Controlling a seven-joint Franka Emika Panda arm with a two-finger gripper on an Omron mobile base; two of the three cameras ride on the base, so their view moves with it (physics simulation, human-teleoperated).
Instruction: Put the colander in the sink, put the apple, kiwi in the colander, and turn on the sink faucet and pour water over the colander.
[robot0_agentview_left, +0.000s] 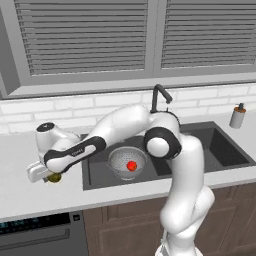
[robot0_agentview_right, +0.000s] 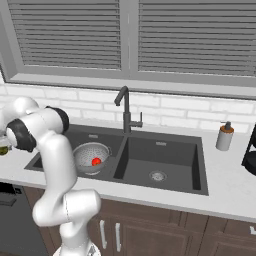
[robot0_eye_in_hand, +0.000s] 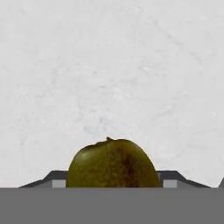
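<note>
The olive-brown kiwi (robot0_eye_in_hand: 113, 164) sits between my two dark fingertips (robot0_eye_in_hand: 57, 180), which press its sides just over the pale counter. My gripper (robot0_agentview_left: 52, 176) is low over the counter left of the sink (robot0_agentview_left: 225, 150), shut on the kiwi (robot0_agentview_left: 54, 177). The silver colander (robot0_agentview_left: 120, 159) stands in the left basin with the red apple (robot0_agentview_left: 131, 165) inside it. From the right, the colander (robot0_agentview_right: 89, 150) and the apple (robot0_agentview_right: 96, 161) show in that same basin. The dark gooseneck faucet (robot0_agentview_left: 159, 97) rises behind the divider, with no water running.
A grey soap dispenser (robot0_agentview_left: 237, 116) stands on the counter right of the sink. A dark object (robot0_agentview_right: 250, 155) stands at the far right edge. A dishwasher panel (robot0_agentview_left: 35, 230) lies under the left counter. My own arm arches over the left basin.
</note>
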